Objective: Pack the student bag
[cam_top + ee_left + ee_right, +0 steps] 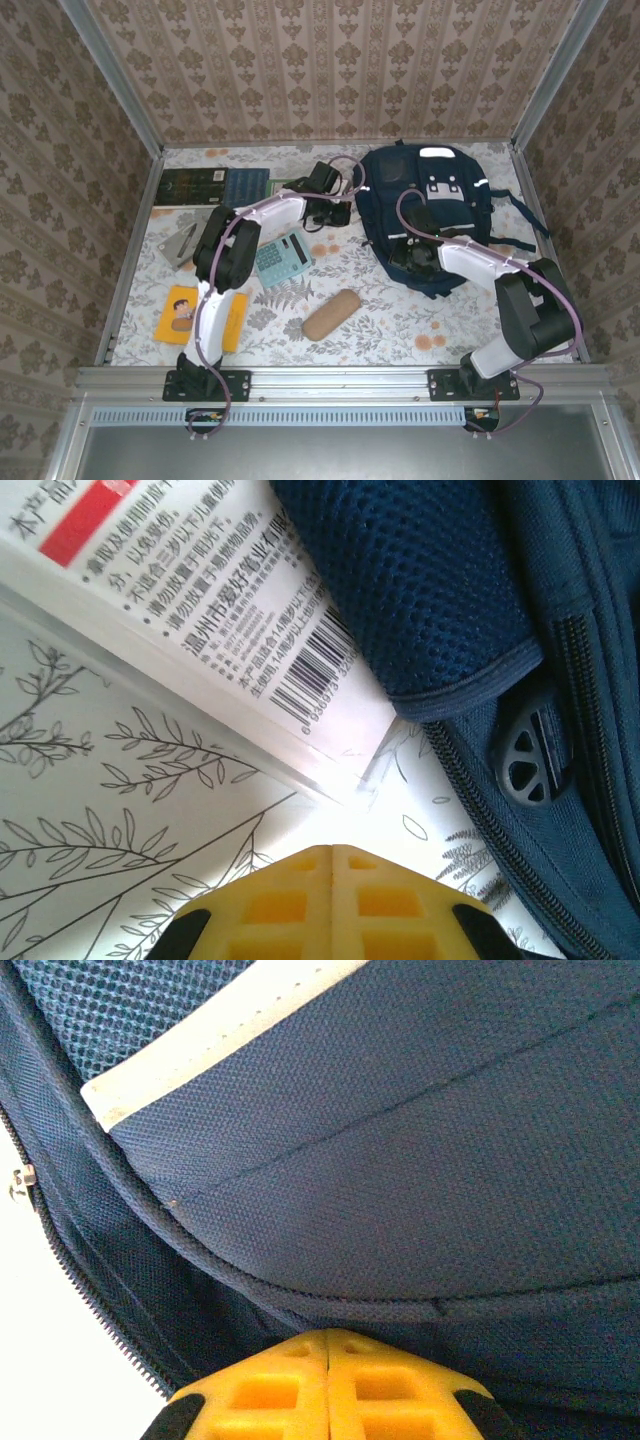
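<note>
Walls (330,70): you face beige damask-patterned paper on three sides.
Tabletop (400,320): yours is white, printed with leaves and flowers.
Near edge: a metal rail (340,382).

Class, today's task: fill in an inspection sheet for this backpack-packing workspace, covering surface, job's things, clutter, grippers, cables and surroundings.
Surface: table under a leaf-and-flower cloth.
Job's things: navy student bag lying at rear right.
Clutter: teal calculator, brown pouch, yellow book, dark book, barcoded package partly under the bag.
Grippers: left gripper shut, beside the bag; right gripper shut, at the bag's fabric.
Cables: pale purple cables loop along both arms.
Surroundings: patterned walls, metal frame.
</note>
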